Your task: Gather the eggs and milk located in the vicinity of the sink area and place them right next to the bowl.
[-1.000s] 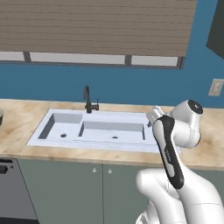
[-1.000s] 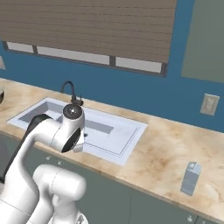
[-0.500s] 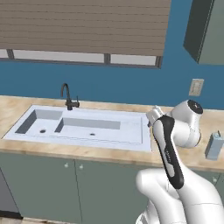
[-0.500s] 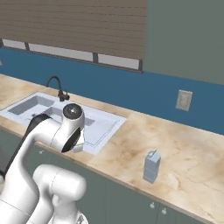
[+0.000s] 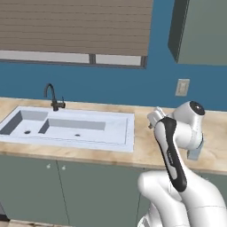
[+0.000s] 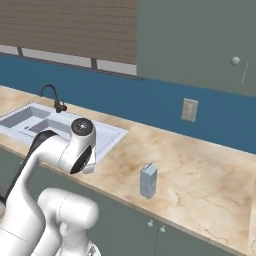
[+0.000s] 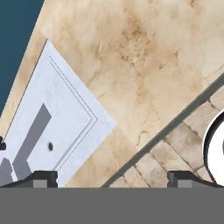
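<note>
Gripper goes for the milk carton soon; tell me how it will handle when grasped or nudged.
The milk carton stands upright, tall over a small base, so a nudge near its top would probably tip it. Its flat sides look easy for open jaws to pinch, though they may give. It stands clear on the counter, so approach seems unobstructed.

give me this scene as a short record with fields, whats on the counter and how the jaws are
milk: carton upright on the counter, right of the sink, near the front edge
sink: white double basin, black faucet behind it
gripper: jaws wide open, nothing between them, over the counter by the sink's corner
wall: outlet on the blue backsplash
</note>
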